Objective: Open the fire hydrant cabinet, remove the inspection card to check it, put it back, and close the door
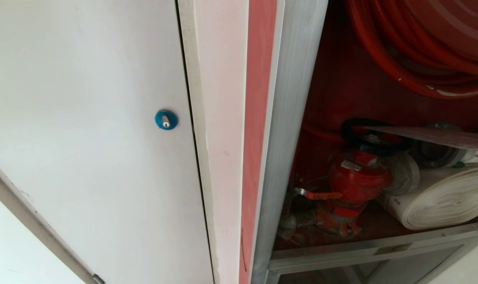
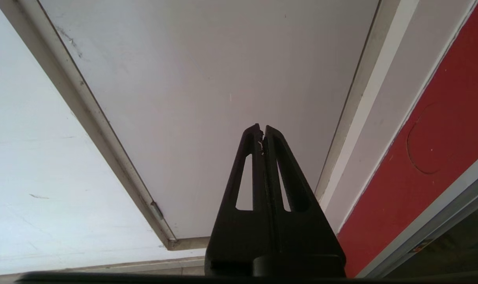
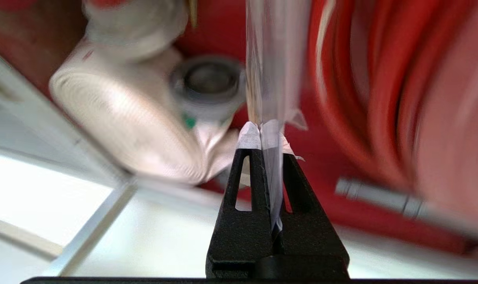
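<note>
Standing open: fire hydrant cabinet (image 1: 298, 118), aluminium frame, red interior. Contents: red hose reel (image 1: 420, 47) above the red valve (image 1: 357, 177); white rolled hose (image 1: 443, 197) just beside the valve. Inspection card (image 1: 436, 137), held edge-on above the valve, pinched between the closed fingers of the right gripper (image 3: 264, 132). Left gripper (image 2: 261, 129), fingers pressed together, empty, facing the white panel door (image 1: 85, 118) with blue round lock (image 1: 166, 119).

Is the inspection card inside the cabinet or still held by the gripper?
Held. The right gripper is shut on the inspection card, which hangs near-level above the red valve within the open fire hydrant cabinet.
</note>
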